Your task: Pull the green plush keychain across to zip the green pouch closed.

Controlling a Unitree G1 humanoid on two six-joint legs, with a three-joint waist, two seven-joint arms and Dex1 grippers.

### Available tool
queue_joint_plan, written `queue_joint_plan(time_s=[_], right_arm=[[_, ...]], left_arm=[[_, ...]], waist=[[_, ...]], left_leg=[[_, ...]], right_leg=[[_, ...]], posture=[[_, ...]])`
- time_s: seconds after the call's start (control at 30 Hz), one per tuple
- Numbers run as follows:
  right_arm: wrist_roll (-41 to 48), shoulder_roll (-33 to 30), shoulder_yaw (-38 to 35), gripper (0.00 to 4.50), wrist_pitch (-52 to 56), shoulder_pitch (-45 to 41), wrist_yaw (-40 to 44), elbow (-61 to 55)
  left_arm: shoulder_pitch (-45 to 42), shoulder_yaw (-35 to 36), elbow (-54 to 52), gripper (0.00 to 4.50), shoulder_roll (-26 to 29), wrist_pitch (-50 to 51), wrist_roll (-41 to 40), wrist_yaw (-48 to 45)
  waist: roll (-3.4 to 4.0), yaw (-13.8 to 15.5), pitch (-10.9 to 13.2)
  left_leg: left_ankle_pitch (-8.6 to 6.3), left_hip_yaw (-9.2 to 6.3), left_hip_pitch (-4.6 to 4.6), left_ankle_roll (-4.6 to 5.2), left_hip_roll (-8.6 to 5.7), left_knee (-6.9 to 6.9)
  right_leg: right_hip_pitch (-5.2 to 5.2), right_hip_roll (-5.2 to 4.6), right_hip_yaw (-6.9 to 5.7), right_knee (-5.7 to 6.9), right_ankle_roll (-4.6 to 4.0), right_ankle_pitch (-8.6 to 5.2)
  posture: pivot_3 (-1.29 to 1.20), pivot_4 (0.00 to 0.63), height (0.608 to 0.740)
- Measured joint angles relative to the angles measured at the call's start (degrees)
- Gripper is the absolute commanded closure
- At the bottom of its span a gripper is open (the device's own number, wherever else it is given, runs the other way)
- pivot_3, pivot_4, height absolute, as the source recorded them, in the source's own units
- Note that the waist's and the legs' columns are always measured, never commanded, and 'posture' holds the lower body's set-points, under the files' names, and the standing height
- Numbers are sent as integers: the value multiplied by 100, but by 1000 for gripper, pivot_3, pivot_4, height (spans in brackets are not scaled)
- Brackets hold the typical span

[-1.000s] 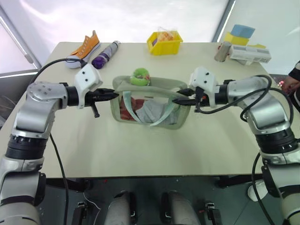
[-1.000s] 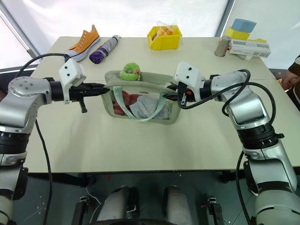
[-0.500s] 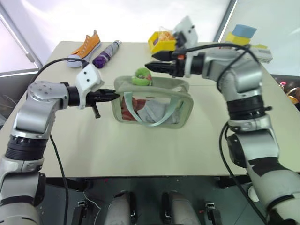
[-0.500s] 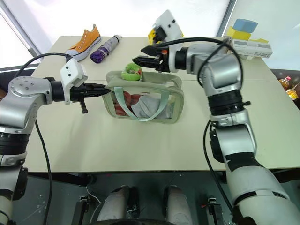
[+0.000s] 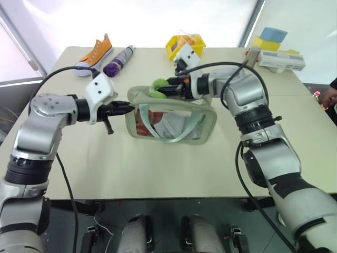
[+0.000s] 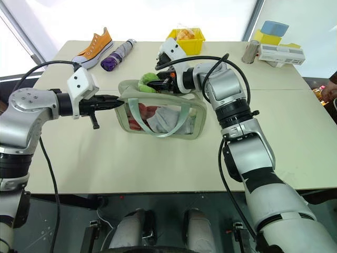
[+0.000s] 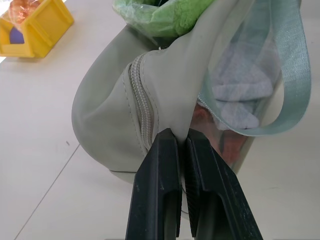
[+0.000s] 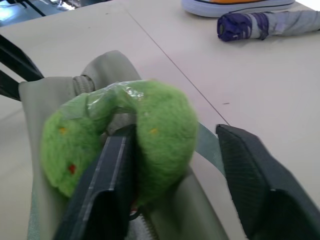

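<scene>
Green pouch (image 5: pixel 174 118) between both grippers

One green pouch (image 5: pixel 171 118), one green plush keychain (image 5: pixel 157 87) — plus one yellow bin (image 5: pixel 184 47), one orange sneaker (image 5: pixel 95 54), one folded umbrella (image 5: pixel 119 60).

Right hand (image 6: pixel 160 83) meets green plush keychain (image 6: pixel 147 79) atop green pouch (image 6: pixel 194 124).

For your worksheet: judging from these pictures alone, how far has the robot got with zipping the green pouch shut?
Done: the left gripper is shut on the green pouch's end, bracing it. In hand: the right gripper has its open fingers around the green plush keychain, one finger against it, not yet clamped. Left: closing on the keychain and pulling it across; the keychain sits near the braced end.
</scene>
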Motion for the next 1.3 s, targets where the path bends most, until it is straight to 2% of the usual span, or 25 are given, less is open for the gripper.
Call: queue_joint_plan(time_s=[0.03,0.07,0.23,0.43,0.67,0.83,1.0,1.17,1.27,1.3], right_arm=[[0,-3,-12,4236,1,0,30,-2],[3,-9,-19,4440,17,0,55,-8],[124,-202,-134,4440,397,0,95,-222],[392,-720,-241,4440,991,1,211,-851],[512,-899,-271,4440,1238,132,31,-1220],[559,-649,-310,4440,1247,318,-317,-1367],[555,-189,-317,4440,1001,322,-545,-1301],[540,61,-226,4440,685,319,-427,-1015],[542,65,-178,3423,636,318,-287,-994],[543,58,-177,2949,608,318,-241,-999]], left_arm=[[1,0,0,4500,0,0,0,13],[1,0,0,4500,0,-1,0,18],[1,-1,-9,4500,-4,-13,-32,27],[-31,-19,-40,4500,-65,-119,-126,29],[-226,-147,110,4500,-204,-157,-167,10],[-300,-135,1,4500,-143,441,-531,-155],[-148,132,-868,4500,225,1378,-1139,-194],[455,266,-1214,4500,563,1262,-1090,-73],[703,278,-1203,4500,554,920,-950,135],[744,281,-1202,4500,554,851,-924,201]], waist=[[0,-1,0],[0,-1,0],[0,12,0],[1,3,1],[1,-6,1],[2,-24,1],[3,-24,3],[3,-13,3],[2,11,2],[1,10,1]], left_leg=[[0,0,0,0,0,0],[0,0,0,0,0,0],[0,-1,-2,0,1,0],[0,-1,-2,0,1,-1],[0,2,-2,0,-1,-3],[0,3,-3,0,1,-3],[0,1,-3,0,4,-4],[0,-1,-1,0,3,-5],[0,-2,-3,0,3,-3],[0,-2,-2,0,3,-3]], right_leg=[[0,0,0,0,0,0],[0,0,0,0,0,0],[-1,-1,0,-1,0,0],[-2,0,0,-1,0,0],[-6,0,0,-1,0,0],[-10,1,1,1,0,0],[-10,0,3,1,0,0],[-7,1,2,0,0,0],[-4,-1,2,-2,0,0],[-2,-1,2,-3,-1,0]], posture=[[0,150,740],[0,150,740],[0,150,740],[0,150,740],[0,150,740],[0,150,740],[0,150,740],[0,150,740],[0,150,740],[0,150,740]])
